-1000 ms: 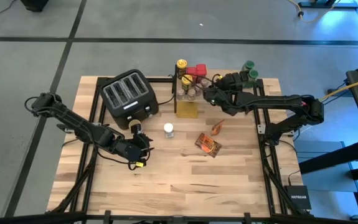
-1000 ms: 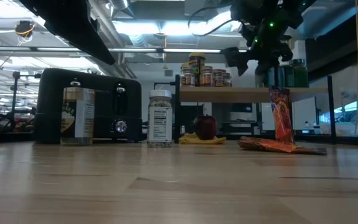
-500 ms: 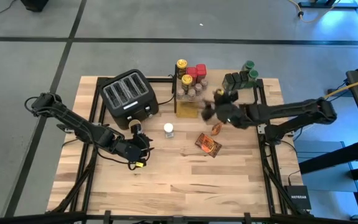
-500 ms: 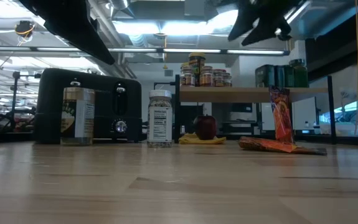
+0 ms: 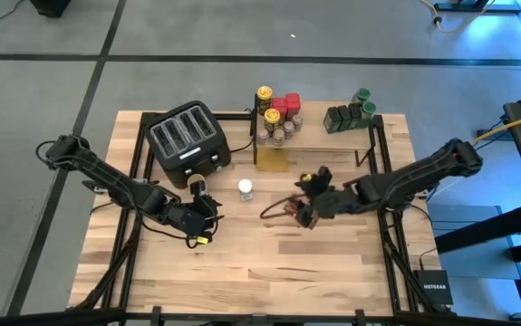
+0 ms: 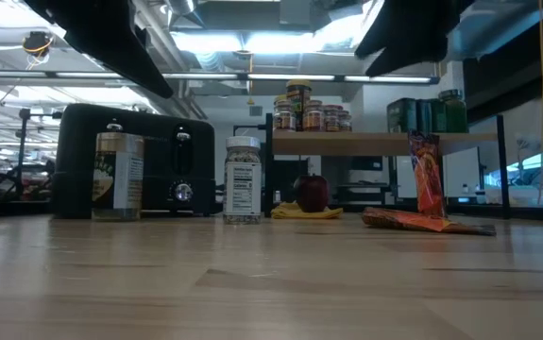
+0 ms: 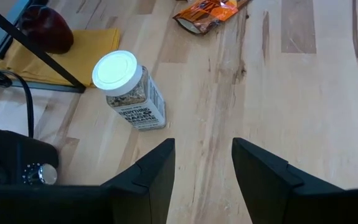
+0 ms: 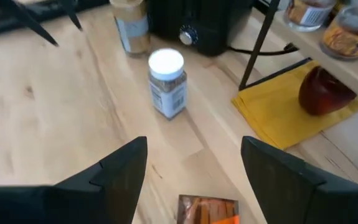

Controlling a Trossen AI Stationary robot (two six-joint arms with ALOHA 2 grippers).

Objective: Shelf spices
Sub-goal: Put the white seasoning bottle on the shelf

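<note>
Right pincer (image 5: 307, 206), spread wide and empty, passes over a foil packet (image 8: 207, 209) lying on the bench (image 5: 269, 263); it is moving on toward the table's front. Left pincer (image 7: 202, 163) waits open by the toaster (image 5: 187, 141).

The small raised rack of pale plank on thin black legs (image 5: 319, 138) stands at the table's far edge, right of the black four-slot toaster (image 5: 188, 142), with jars clustered at both ends of its top. Under its left end a red apple (image 6: 311, 192) sits on a yellow cloth (image 5: 273, 160). The white-lidded jar (image 5: 246, 188) stands in front of the toaster's right end, a gold-lidded jar (image 6: 120, 176) to its left, and the orange foil packet (image 6: 413, 220) lies in front of the rack.
</note>
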